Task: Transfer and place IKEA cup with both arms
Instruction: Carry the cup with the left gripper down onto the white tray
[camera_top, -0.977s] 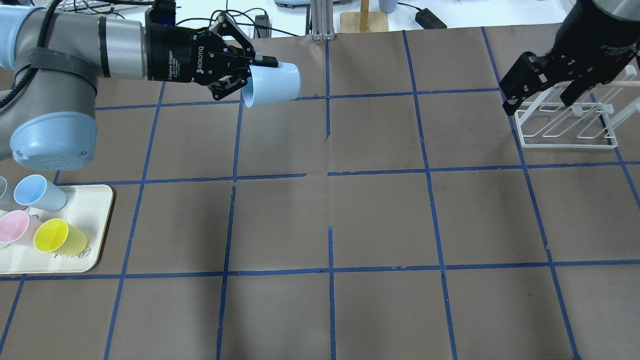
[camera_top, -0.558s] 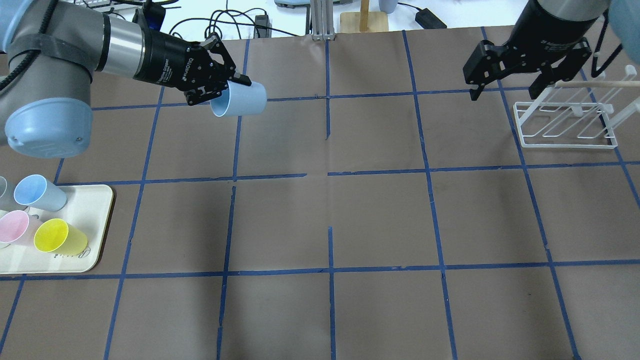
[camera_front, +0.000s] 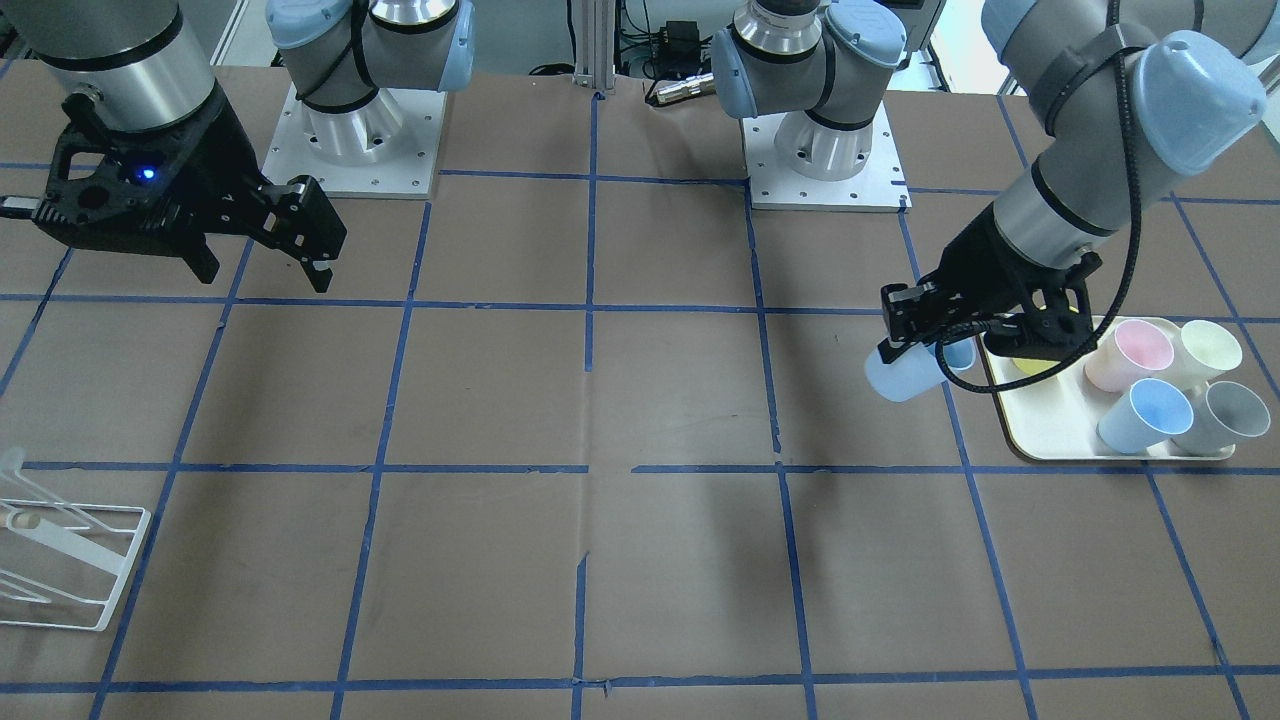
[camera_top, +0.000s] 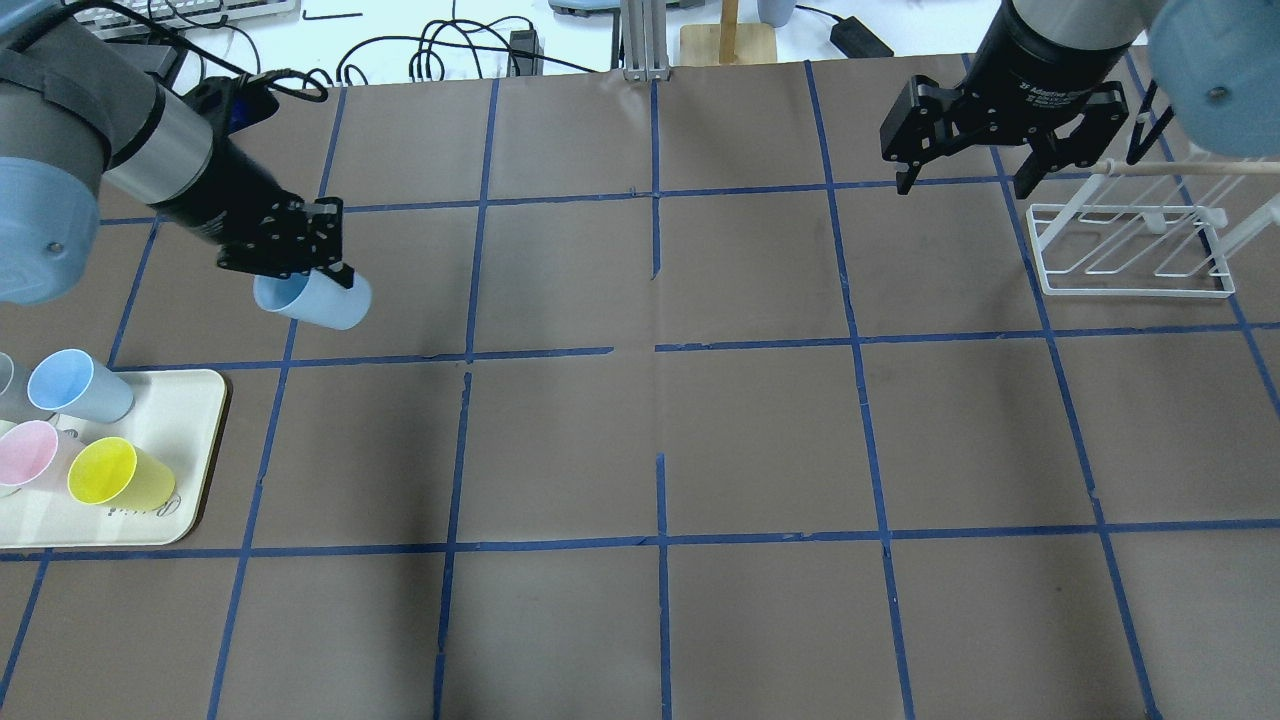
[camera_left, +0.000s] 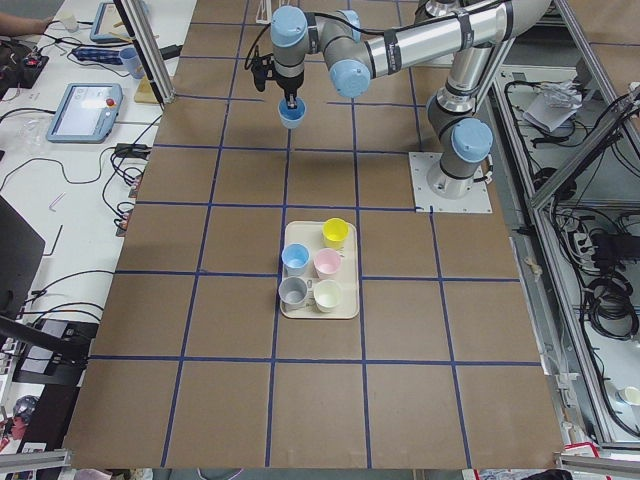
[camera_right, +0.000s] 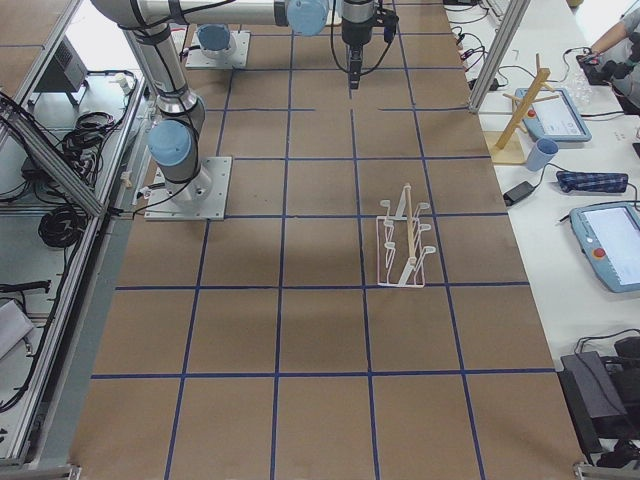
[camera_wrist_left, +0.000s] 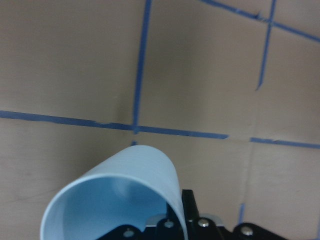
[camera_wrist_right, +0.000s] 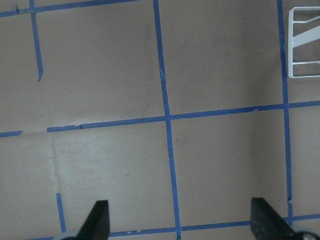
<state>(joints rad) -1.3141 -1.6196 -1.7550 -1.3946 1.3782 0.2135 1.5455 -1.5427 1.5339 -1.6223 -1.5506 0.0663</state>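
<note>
The left pincer (camera_top: 332, 272) grasps the tilted IKEA cup (camera_top: 318, 300) near the tray (camera_top: 195, 400); the right pincer (camera_top: 965, 186), labelled "Adaptive Gripper", is released beside the rack (camera_top: 1135, 291).

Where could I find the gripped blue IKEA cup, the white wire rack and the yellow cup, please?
IKEA cup (camera_top: 325, 304): overhead view, on its outer side wall.
white wire rack (camera_top: 1135, 291): overhead view, on its near base rail.
yellow cup (camera_top: 103, 468): overhead view, inside its open mouth.

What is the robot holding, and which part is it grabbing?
The left gripper pinches a small pale blue plastic cup by its rim. The right gripper is open and empty.
</note>
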